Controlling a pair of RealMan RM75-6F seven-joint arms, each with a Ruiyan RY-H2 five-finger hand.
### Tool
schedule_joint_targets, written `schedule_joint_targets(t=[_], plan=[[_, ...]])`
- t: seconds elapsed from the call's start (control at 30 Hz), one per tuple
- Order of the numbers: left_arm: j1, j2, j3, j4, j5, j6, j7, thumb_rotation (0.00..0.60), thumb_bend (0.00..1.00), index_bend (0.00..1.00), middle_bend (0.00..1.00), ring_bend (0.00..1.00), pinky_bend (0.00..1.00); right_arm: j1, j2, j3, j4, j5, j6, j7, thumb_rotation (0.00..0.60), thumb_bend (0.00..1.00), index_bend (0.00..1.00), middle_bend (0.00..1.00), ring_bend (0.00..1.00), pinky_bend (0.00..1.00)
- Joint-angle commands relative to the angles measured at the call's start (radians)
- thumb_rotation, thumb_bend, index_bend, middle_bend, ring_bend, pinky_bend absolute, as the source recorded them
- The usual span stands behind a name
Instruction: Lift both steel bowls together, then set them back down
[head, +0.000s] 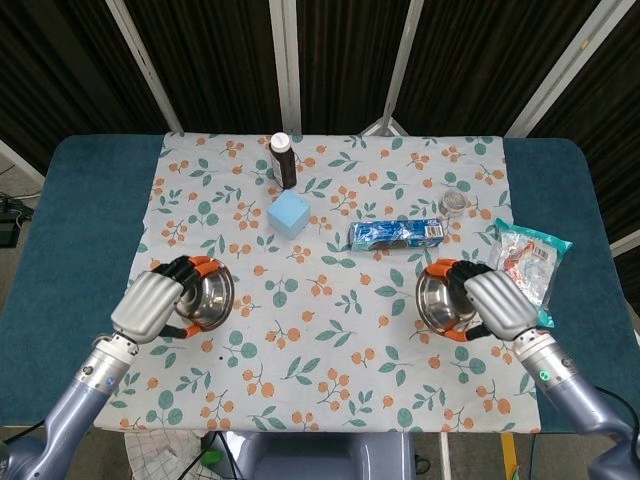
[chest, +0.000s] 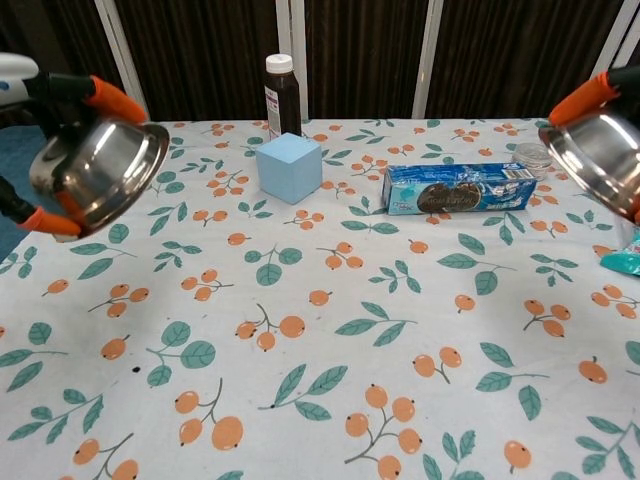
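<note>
My left hand (head: 158, 299) grips one steel bowl (head: 207, 297) over the left part of the floral cloth. In the chest view that steel bowl (chest: 98, 176) hangs tilted above the cloth, my left hand (chest: 55, 95) wrapped around its rim. My right hand (head: 492, 302) holds the second steel bowl (head: 438, 300) over the right side of the cloth. The chest view shows this second bowl (chest: 597, 153) at the right edge, also tilted and off the cloth, with orange fingertips (chest: 579, 96) on its rim.
A blue cube (head: 289, 213) and a dark bottle (head: 284, 160) stand at the back middle. A blue cookie box (head: 396, 233) lies in the centre right, a small round jar (head: 456, 202) behind it. A snack bag (head: 523, 268) lies next to my right hand.
</note>
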Motion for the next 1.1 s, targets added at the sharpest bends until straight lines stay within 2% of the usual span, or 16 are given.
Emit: schedule_joint_targets(t=[0.03,0.3,0.5,0.7,0.97,1.03,1.1], plan=[[-0.005,0.005,0.002,0.009,-0.060,-0.061,0.016,0.600,0.00,0.27,0.22,0.17,0.36,0.017,0.010,-0.024,-0.010,0.024,-0.071,-0.049,0.600,0.10,0.51,0.36,0.44,0.31],[-0.019,-0.037,-0.004,0.050,-0.127,-0.121,0.072,0.600,0.00,0.27,0.22,0.17,0.36,0.025,-0.043,-0.033,0.019,0.064,-0.121,-0.113,0.600,0.10,0.51,0.36,0.44,0.31],[-0.024,-0.085,-0.027,0.109,-0.162,-0.150,0.038,0.600,0.00,0.27,0.21,0.17,0.36,0.006,-0.136,-0.046,0.077,0.061,-0.095,-0.181,0.600,0.10,0.51,0.36,0.44,0.31],[-0.028,-0.124,-0.026,0.164,-0.188,-0.190,0.026,0.600,0.00,0.26,0.21,0.17,0.36,-0.009,-0.217,-0.058,0.146,0.063,-0.073,-0.268,0.600,0.10,0.51,0.36,0.44,0.32],[-0.035,-0.151,-0.032,0.190,-0.215,-0.212,0.038,0.600,0.00,0.22,0.16,0.14,0.35,-0.020,-0.285,-0.057,0.188,0.076,-0.062,-0.291,0.600,0.10,0.51,0.36,0.43,0.31],[-0.038,-0.156,-0.034,0.187,-0.218,-0.219,0.034,0.600,0.00,0.18,0.11,0.09,0.32,-0.020,-0.297,-0.057,0.194,0.086,-0.067,-0.305,0.600,0.10,0.49,0.36,0.40,0.27],[-0.043,-0.159,-0.033,0.184,-0.222,-0.234,0.038,0.600,0.00,0.14,0.06,0.04,0.28,-0.021,-0.309,-0.056,0.199,0.101,-0.068,-0.336,0.600,0.10,0.42,0.33,0.31,0.20]])
